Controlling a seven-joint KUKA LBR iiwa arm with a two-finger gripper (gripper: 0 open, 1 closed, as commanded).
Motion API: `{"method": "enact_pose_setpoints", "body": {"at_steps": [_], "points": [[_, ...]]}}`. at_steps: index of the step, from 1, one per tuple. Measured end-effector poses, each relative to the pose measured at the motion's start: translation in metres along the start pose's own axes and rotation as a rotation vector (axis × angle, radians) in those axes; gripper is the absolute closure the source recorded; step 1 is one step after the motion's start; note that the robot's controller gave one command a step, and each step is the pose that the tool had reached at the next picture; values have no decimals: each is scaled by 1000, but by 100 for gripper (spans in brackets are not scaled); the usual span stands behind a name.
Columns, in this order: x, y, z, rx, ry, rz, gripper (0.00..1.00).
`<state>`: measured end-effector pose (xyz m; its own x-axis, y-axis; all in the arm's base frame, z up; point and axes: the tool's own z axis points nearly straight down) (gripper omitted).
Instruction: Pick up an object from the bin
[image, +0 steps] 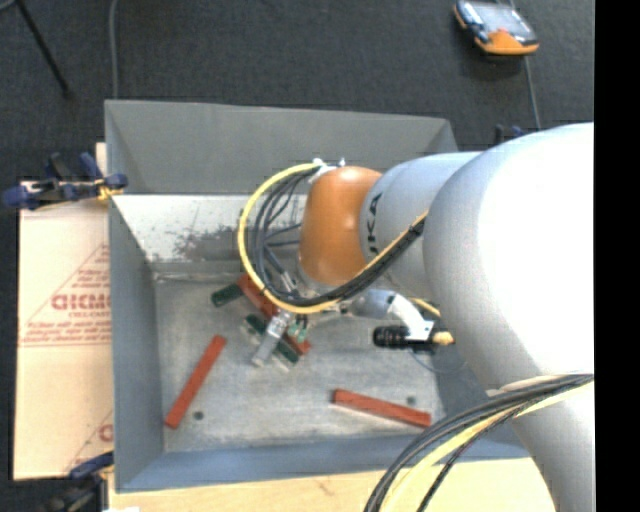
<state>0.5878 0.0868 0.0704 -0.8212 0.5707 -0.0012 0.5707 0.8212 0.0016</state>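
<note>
Hanging low over the middle of the grey metal bin (135, 300), the silver metal gripper (270, 343) looks put there to get at the small green and red pieces (295, 346) just beside its tip. I cannot tell if it is spread or pinching. A long flat red stick (195, 381) lies apart, left.

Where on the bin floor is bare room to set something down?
Bare floor lies near the front wall between the left red stick and the right red stick, and by the left wall. It is crowded mid-bin, where the gripper hangs over a small heap.
</note>
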Motion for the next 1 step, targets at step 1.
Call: {"method": "enact_pose_setpoints", "body": {"at_steps": [1], "points": [[0, 0, 0, -1, 0, 0, 100]]}}
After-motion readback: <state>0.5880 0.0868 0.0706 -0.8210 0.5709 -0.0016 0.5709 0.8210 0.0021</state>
